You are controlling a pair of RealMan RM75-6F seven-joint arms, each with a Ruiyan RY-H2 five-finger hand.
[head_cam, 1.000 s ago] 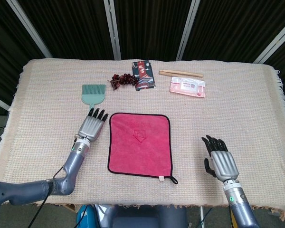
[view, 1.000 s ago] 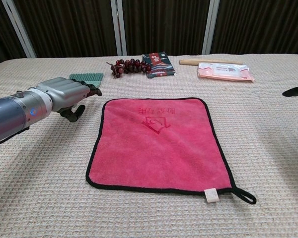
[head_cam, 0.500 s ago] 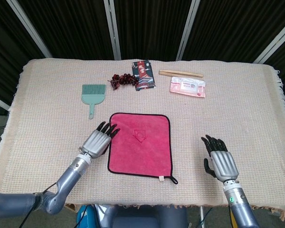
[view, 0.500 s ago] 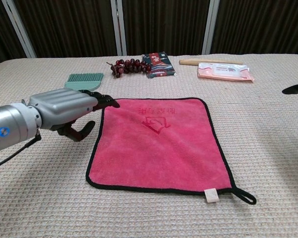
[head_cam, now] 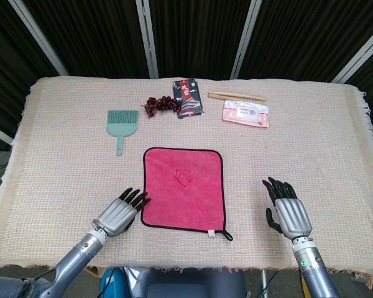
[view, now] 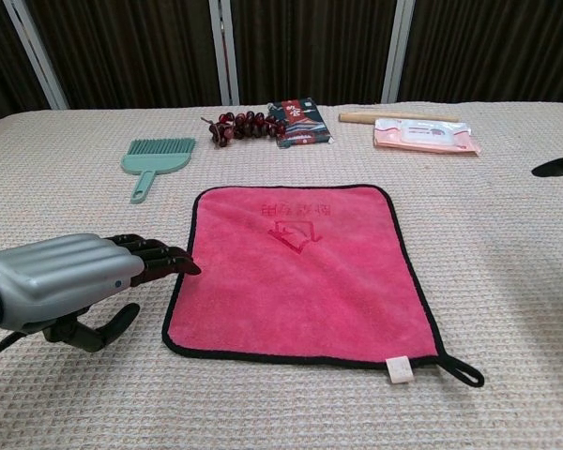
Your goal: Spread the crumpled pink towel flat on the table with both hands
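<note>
The pink towel (head_cam: pixel 183 187) (view: pixel 300 266) lies flat and square on the table, black-edged, with a hang loop at its near right corner. My left hand (head_cam: pixel 118 213) (view: pixel 70 279) hovers just off the towel's near left edge, fingers stretched out and apart, holding nothing. My right hand (head_cam: pixel 286 208) is well to the right of the towel, fingers extended and empty. The chest view catches only its dark fingertips (view: pixel 555 170) at the right border.
A green brush (head_cam: pixel 121 123) lies at the left beyond the towel. Along the far side sit a bunch of dark red grapes, a dark packet (head_cam: pixel 189 98), a wooden stick (head_cam: pixel 236 96) and a pink wipes pack (head_cam: pixel 245 114). The woven cloth's front edge (head_cam: pixel 193 267) runs close to both hands.
My left hand has drawn back toward me, from beside the towel's far left corner to off its near left edge. The right hand and the towel have stayed put.
</note>
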